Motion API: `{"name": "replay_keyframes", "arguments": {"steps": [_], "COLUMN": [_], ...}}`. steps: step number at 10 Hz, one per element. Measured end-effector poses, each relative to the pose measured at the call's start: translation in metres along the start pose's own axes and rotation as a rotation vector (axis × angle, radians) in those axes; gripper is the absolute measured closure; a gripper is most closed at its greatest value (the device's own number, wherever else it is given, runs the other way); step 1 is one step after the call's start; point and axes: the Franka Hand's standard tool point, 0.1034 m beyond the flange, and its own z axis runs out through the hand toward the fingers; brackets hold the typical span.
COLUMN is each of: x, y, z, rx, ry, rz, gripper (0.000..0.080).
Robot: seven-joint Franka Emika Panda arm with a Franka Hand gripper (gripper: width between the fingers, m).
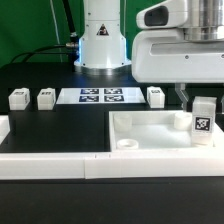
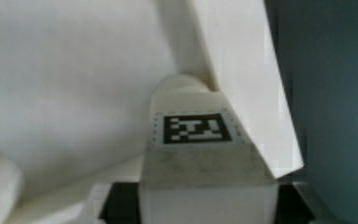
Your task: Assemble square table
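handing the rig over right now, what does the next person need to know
Grip: the end effector is shut on the held leg. The leg stands upright at the tabletop slab, near the exterior view's right edge. Whether it sits in a corner socket cannot be told.
Loose on the table: the leftmost leg and the next leg lie on the exterior view's left of the marker board. The third leg lies on its right.
Done: no leg is visibly fixed.
Left: seat the held leg, then the other three.
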Motion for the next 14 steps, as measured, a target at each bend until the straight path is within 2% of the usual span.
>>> {"name": "replay_keyframes", "arguments": {"steps": [2,3,6,8,9,10,12,13,14], "x": [0.001,0.002,0.000,-0.006,-0.008,-0.009,-0.009,-0.005,-0.004], "y": [0.003,0.004,0.004,-0.001,-0.006,-0.009,-0.008,-0.007,-0.006], "z": [0.001,0.001,0.001,0.001,0.001,0.002,0.002,0.001,0.001], "rx": [0.023,0.029,0.023,0.006,0.013,0.021,0.022,0.032,0.033], "ry": [-0.018,-0.026,-0.034,-0.045,-0.043,-0.033,-0.031,-0.021,-0.015], "rz": [0.373,0.453,0.671,0.966,1.080,1.142,1.073,0.910,0.676], "gripper": [0.0507,0.0507,0.0506,0.0506,0.0506,0.0506,0.0506,0.0299,0.0191]}}
